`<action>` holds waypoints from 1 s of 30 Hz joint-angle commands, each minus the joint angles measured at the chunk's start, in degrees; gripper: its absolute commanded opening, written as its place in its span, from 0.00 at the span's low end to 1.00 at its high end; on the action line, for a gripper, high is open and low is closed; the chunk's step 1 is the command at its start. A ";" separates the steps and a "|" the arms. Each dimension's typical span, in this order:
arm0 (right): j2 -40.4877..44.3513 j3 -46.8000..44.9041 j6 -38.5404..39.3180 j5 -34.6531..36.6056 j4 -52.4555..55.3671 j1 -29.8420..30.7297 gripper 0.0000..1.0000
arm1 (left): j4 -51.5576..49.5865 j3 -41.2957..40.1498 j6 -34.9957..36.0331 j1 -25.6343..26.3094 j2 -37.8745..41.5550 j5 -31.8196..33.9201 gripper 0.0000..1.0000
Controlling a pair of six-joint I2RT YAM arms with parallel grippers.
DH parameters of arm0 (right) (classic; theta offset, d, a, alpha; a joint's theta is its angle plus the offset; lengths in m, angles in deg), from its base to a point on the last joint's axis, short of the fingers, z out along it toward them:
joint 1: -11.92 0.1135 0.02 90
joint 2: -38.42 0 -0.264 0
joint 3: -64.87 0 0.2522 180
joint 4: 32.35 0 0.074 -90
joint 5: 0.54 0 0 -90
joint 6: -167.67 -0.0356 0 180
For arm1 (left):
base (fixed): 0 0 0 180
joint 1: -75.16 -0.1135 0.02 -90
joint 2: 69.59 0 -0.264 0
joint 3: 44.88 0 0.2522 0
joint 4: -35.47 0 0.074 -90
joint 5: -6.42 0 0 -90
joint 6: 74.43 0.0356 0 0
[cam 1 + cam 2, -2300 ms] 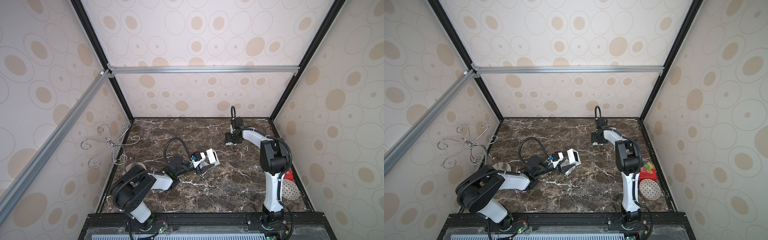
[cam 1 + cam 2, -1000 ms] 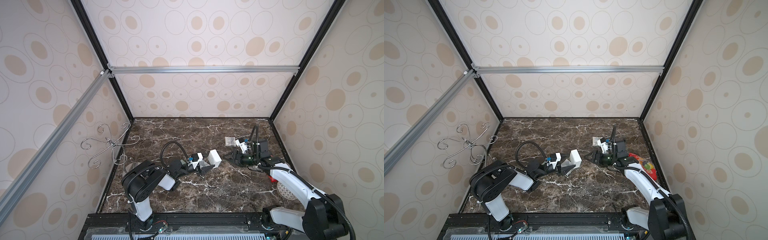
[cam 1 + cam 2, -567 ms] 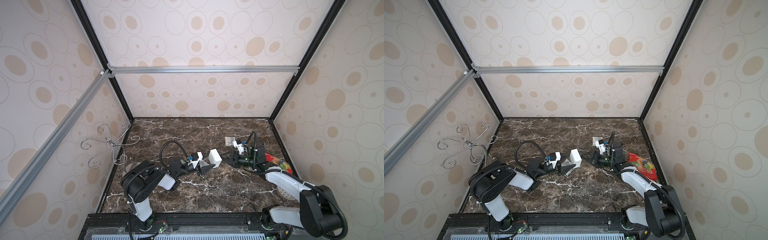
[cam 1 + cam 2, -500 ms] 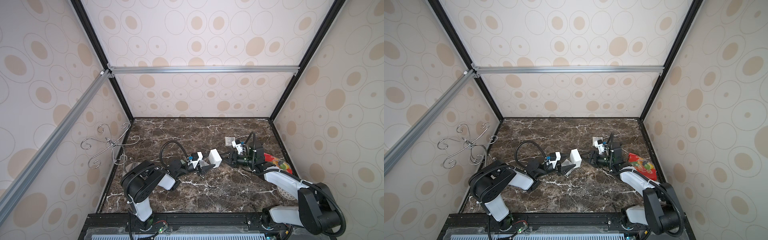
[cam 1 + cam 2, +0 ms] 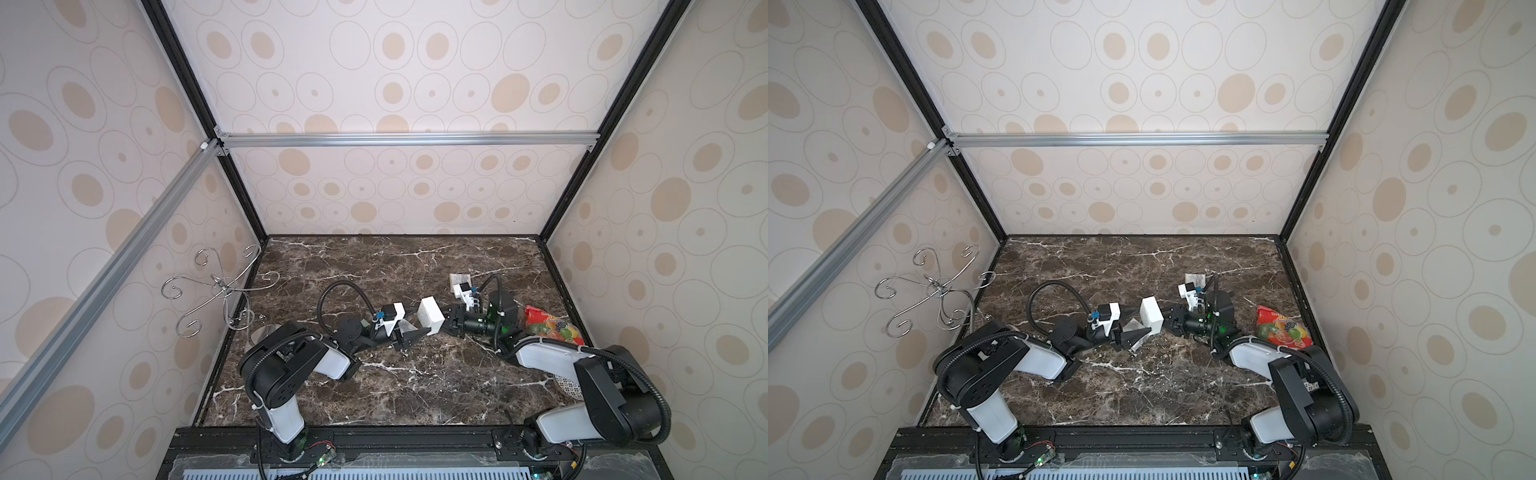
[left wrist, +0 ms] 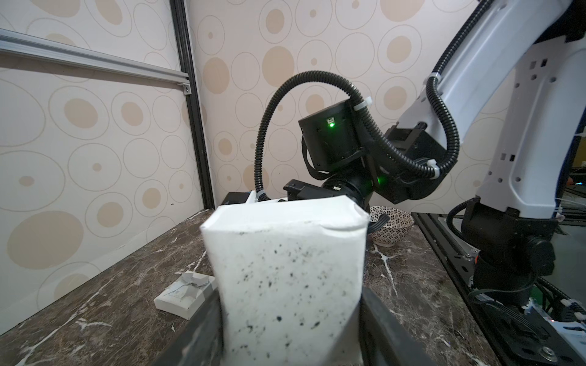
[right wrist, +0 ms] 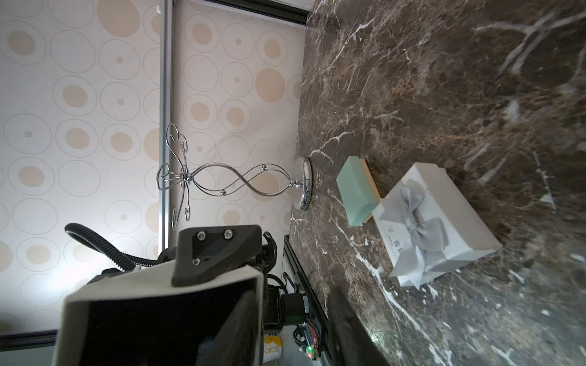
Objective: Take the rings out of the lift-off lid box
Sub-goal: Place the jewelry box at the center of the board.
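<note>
My left gripper (image 5: 415,332) (image 6: 290,294) is shut on the white lift-off lid box (image 5: 430,318) (image 5: 1151,315) (image 6: 285,269), holding it tipped with its mouth toward the right arm. My right gripper (image 5: 449,324) (image 7: 291,294) is at that mouth. Its jaws stand apart, one finger inside the dark interior (image 7: 142,317) and the other outside, astride the box wall with a gap showing. The rings are hidden; the inside shows only black. A white lid with a grey bow (image 6: 187,293) (image 5: 459,279) lies on the table behind the right wrist.
A curly wire stand (image 5: 220,291) (image 7: 234,182) stands at the left edge. In the right wrist view a bow-topped white box (image 7: 437,221) and a mint box (image 7: 356,193) lie before it. A candy bag (image 5: 550,326) and patterned bowl (image 6: 391,226) sit at the right.
The right arm has swung from the back of the table to the held box, and its jaws have narrowed around the box wall. The left gripper has kept still with the box.
</note>
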 commanded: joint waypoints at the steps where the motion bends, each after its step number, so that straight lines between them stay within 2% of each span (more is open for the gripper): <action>1: -0.90 -0.82 -4.24 0.23 -6.78 0.82 0.32 | 14.69 1.70 -0.81 0.37 1.14 -0.85 0.63; 15: -0.85 -0.91 -6.62 0.20 -9.84 1.23 0.00 | 14.69 2.09 -1.07 0.43 0.49 -1.04 0.62; 30: 1.80 -0.47 -3.63 1.59 -4.94 1.14 0.00 | 14.66 2.01 -1.07 0.43 0.48 -1.01 0.63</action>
